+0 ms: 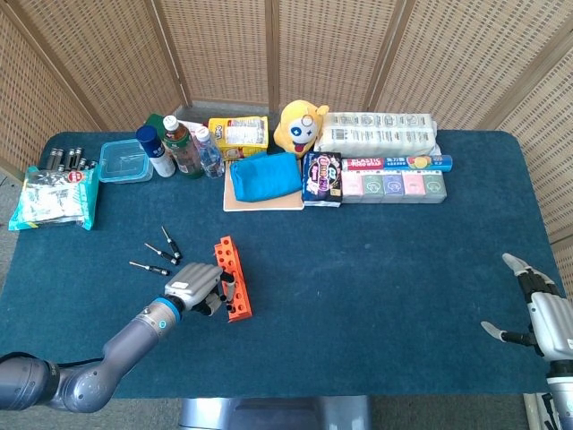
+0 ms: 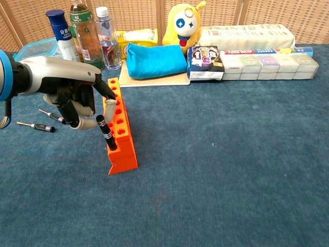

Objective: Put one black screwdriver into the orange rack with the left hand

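The orange rack (image 1: 235, 279) (image 2: 121, 133) stands on the blue cloth at the front left. My left hand (image 1: 199, 288) (image 2: 77, 99) is at its left side, fingers reaching over the row of holes. It holds the upper end of a black screwdriver (image 2: 107, 133), which leans with its lower end in a hole near the rack's front end. Three more black screwdrivers (image 1: 159, 253) lie loose on the cloth just left of the hand; two of them (image 2: 35, 126) show in the chest view. My right hand (image 1: 535, 309) hovers open at the far right edge, holding nothing.
Along the back stand bottles (image 1: 183, 143), a clear blue box (image 1: 124, 160), a blue pouch on a board (image 1: 265, 176), a yellow plush toy (image 1: 300, 127), snack packs and long boxes (image 1: 394, 175). A packet with batteries (image 1: 55, 193) lies at the far left.
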Motion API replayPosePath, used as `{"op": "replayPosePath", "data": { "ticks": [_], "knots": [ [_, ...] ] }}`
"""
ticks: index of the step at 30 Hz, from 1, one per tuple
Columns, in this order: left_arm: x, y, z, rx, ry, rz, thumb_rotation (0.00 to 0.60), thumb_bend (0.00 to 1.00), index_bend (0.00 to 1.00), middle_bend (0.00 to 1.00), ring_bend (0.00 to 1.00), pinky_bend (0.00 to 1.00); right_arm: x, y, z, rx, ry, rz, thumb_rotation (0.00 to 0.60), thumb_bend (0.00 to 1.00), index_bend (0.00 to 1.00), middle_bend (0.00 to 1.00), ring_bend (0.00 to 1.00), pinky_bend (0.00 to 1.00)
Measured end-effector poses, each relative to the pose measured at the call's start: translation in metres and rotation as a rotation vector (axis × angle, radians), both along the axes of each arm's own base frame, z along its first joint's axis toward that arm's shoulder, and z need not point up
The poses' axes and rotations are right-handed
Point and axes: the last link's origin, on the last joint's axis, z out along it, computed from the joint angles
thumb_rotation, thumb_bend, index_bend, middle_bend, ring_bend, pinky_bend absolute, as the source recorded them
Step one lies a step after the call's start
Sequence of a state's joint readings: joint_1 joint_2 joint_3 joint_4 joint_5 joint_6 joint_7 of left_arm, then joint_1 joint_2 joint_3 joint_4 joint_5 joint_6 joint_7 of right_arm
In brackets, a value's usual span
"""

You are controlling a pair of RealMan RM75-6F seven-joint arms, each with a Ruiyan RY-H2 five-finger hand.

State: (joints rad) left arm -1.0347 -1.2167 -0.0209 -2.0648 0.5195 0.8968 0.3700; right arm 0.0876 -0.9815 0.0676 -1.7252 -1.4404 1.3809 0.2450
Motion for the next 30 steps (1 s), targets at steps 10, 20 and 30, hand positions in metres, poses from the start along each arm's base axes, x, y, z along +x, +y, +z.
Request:
{"op": "replayPosePath", "data": {
  "ticks": [10, 20, 30],
  "knots": [
    [0.0005, 0.0004, -0.0010, -0.007, -0.006, 0.006, 0.600, 0.39, 0.50, 1.00, 1.00, 1.00, -0.0001, -0.0002, 0.0002, -0.001, 0.000, -0.001, 0.600, 0.00, 0.04, 0.10, 0.16, 0.11],
    [0.0033, 0.0003, 0.0004, -0.002, -0.021, -0.001, 0.600, 0.39, 0.46, 1.00, 1.00, 1.00, 0.0000, -0.0002, 0.0007, -0.002, -0.002, -0.002, 0.600, 0.00, 0.04, 0.10, 0.16, 0.11],
    [0.0083, 0.0006, 0.0079, 0.024, -0.052, -0.018, 0.600, 0.38, 0.42, 1.00, 1.00, 1.00, 0.0000, 0.0000, 0.0013, -0.004, -0.004, -0.003, 0.600, 0.00, 0.04, 0.10, 0.16, 0.11]
  ]
}}
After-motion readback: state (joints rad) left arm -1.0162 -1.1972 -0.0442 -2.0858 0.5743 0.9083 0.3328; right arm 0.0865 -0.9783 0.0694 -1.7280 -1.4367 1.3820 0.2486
